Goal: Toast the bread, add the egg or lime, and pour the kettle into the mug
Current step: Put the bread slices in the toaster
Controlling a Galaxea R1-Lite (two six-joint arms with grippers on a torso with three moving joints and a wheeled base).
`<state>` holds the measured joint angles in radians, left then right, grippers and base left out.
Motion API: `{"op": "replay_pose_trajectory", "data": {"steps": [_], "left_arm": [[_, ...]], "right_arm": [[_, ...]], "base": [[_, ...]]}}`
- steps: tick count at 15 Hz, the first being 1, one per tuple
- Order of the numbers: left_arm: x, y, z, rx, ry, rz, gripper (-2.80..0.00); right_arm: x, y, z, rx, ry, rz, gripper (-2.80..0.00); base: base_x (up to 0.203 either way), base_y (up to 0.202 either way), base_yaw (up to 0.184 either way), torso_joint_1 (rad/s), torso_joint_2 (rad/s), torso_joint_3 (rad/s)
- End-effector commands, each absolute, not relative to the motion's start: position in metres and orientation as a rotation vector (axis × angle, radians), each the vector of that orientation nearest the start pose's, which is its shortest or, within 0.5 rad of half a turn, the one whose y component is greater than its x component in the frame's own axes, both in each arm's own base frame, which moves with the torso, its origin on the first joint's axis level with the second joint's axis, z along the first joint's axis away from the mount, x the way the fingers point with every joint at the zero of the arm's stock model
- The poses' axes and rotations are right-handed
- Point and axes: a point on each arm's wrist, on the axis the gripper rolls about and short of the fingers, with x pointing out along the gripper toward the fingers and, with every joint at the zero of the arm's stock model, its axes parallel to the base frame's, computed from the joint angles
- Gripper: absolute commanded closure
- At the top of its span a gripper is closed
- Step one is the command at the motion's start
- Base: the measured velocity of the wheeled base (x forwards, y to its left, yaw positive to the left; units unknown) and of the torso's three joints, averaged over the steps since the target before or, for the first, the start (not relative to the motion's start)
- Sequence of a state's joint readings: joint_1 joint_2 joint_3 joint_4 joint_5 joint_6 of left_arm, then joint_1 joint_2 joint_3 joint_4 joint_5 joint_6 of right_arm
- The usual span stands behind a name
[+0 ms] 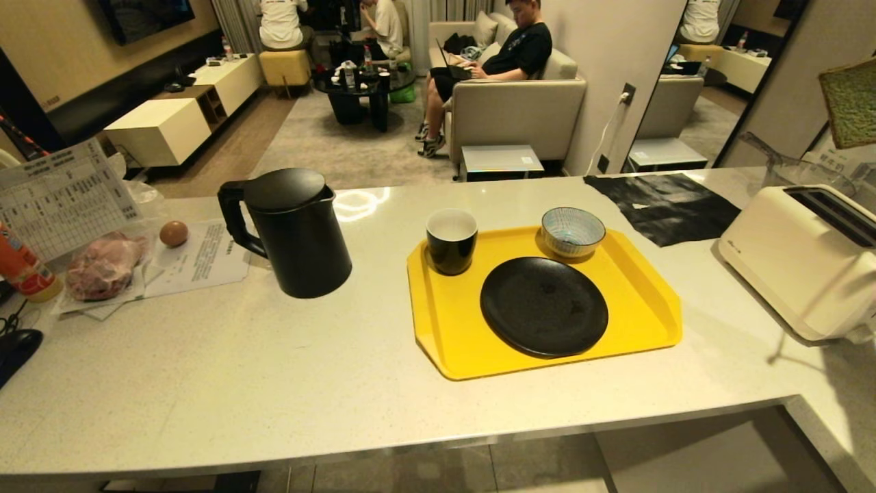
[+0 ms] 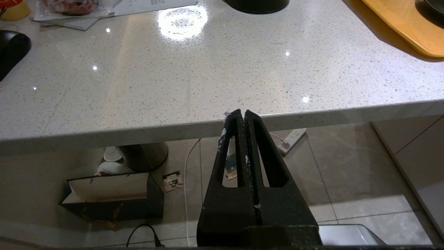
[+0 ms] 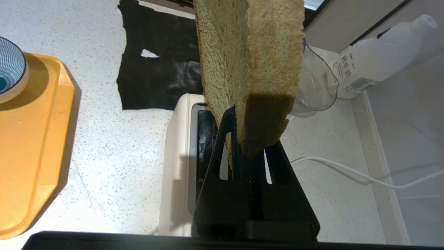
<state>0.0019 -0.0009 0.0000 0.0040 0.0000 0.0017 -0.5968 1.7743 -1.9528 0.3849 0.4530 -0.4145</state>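
My right gripper [image 3: 248, 139] is shut on the lower corner of the bread [image 3: 249, 59], a pale green slice with a tan crust held upright above the cream toaster [image 3: 180, 156]. In the head view the bread [image 1: 851, 103] hangs at the top right, above the toaster [image 1: 801, 260] and its open slots. The black kettle [image 1: 291, 233] stands left of centre. The black mug [image 1: 451, 239] sits on the yellow tray's far left corner. The egg [image 1: 174, 233] lies on papers at the left. No lime is in view. My left gripper [image 2: 241, 114] is shut and empty, above the counter's front edge.
The yellow tray [image 1: 445, 322] also carries a black plate [image 1: 544, 306] and a striped bowl [image 1: 573, 231]. A black mat [image 1: 664, 205] and a clear jug [image 1: 801, 168] lie beyond the toaster, a white bottle [image 3: 381, 59] and cable [image 3: 347, 170] beside it. Wrapped meat [image 1: 102, 263] lies left. People sit behind.
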Motion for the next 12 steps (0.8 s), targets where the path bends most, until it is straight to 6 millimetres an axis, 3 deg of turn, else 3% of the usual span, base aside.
{"op": "replay_pose_trajectory", "data": {"steps": [1,12], "left_arm": [[-0.0229,-0.0001,0.0750,0.002,0.003,0.003,0.00],[-0.0228,0.0000,0.0750,0.002,0.005,0.002,0.00]], "right_arm": [[0.2695,-0.1711,0.3768,-0.308,0.210,-0.100,0.00],[0.2710,-0.1720,0.3753,-0.305,0.213,-0.093,0.00]], "base": [[0.000,0.000,0.000,0.000,0.00,0.000],[0.000,0.000,0.000,0.000,0.00,0.000]]}}
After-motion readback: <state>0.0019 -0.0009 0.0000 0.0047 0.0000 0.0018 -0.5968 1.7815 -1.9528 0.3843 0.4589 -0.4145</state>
